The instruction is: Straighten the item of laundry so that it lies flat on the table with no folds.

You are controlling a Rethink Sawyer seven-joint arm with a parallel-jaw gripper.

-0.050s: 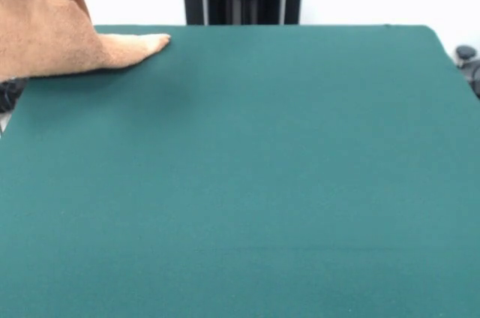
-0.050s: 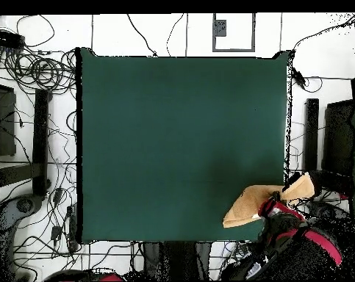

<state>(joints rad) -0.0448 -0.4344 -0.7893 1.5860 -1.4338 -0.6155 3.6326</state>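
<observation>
The golden-tan towel [image 1: 46, 25] is bunched and lifted at the bench's [image 1: 240, 183] 10 o'clock corner in the front view; one pointed corner trails on the green surface. In the overhead view it hangs over the bench edge at 4 o'clock. The hand [image 2: 272, 205] is largely hidden; it is clamped on the towel.

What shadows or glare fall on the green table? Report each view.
Front view: even light, no glare; a soft shadow lies under the lifted golden-tan terry towel on the dark green felt table. Overhead view: the table shows a faint darker patch near its lower right, no glare.
</observation>
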